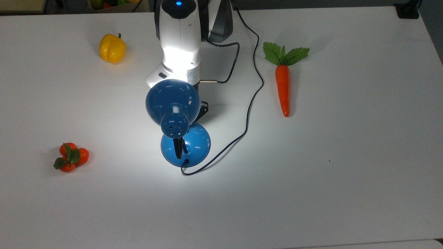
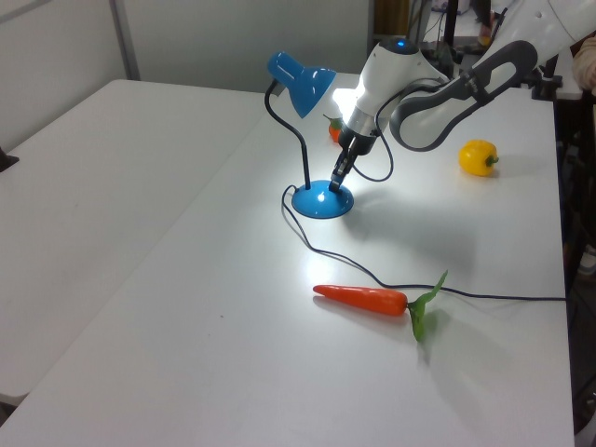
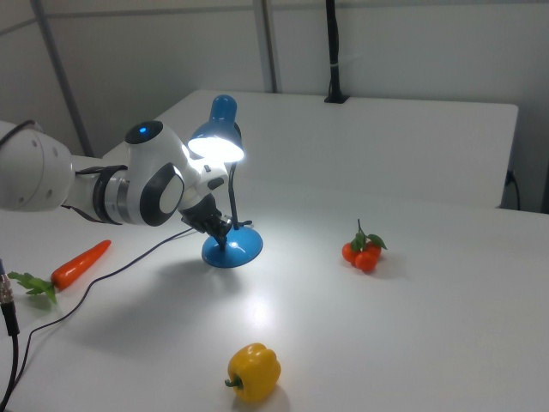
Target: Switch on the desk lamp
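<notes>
I see the desk lamp (image 3: 221, 146) lit, its shade glaring white in the right view and throwing a bright pool on the table (image 1: 311, 173) around its base. Farther out the light is even, shadows soft, edges sharp.

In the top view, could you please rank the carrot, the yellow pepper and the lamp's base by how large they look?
1. Lamp's base, partly hidden by the shade
2. Carrot, longest but thin
3. Yellow pepper
</notes>
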Tool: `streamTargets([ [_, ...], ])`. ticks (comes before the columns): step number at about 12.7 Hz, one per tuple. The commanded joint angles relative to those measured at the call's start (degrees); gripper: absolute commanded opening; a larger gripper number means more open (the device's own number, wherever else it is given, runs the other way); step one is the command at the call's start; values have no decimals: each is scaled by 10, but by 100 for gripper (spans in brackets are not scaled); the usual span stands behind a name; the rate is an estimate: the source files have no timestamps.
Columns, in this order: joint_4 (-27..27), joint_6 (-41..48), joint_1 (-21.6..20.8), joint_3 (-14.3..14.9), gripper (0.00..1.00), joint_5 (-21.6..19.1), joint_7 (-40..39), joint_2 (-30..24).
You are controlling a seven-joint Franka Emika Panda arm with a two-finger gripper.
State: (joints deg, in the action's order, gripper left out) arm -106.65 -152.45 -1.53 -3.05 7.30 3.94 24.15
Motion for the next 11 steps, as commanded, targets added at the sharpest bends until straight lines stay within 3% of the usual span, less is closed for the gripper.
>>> streamTargets([
  [1, 1, 7, -5, 2, 0, 10, 11, -10],
  [7, 4, 207, -6, 2, 0, 10, 12, -75],
  [11, 25, 394, -5, 2, 0, 10, 3, -137],
])
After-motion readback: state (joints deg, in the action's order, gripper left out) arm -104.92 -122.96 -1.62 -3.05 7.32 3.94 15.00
